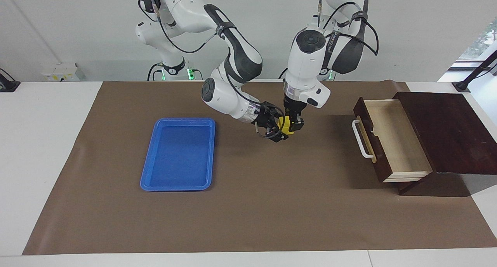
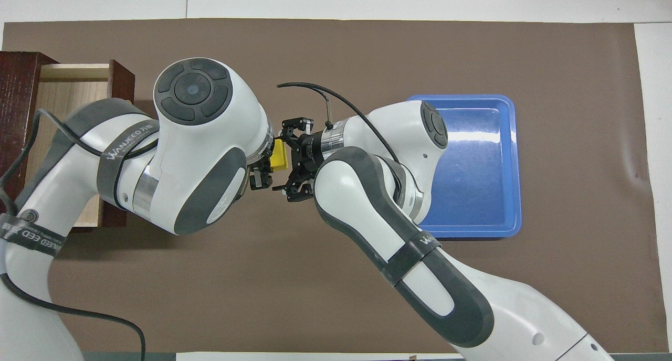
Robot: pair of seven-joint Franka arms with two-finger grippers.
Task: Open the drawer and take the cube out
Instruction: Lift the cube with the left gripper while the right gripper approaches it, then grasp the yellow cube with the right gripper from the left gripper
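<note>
Left gripper (image 1: 294, 124) points straight down over the bare mat mid-table, fingers clamped on the cube (image 1: 284, 125), which is up in the air, not on the mat. Right gripper (image 1: 276, 128) comes in sideways and meets the cube from the tray's direction; its fingers sit around or against the cube, but I can't tell if they've clamped or are spread. Looks to me like a handover mid-air.

Cube: small, solid, hard-edged, probably light. Flat faces, so it should pinch fine on two parallel sides; smooth plastic-like finish could slip if only a corner is caught. With the left fingers on one pair of faces, I'd take the free pair with the right.

Drawer (image 1: 392, 143) is pulled fully out of the dark box (image 1: 446, 131) at the left arm's end of the table, pale interior empty, white handle (image 1: 360, 139) facing the middle. Blue tray (image 1: 178, 154) lies toward the right arm's end, empty, low rim.

Room: open mat under and around both grippers, drawer front and tray rim well apart from them. The tight spot is the two wrists crowding each other.
</note>
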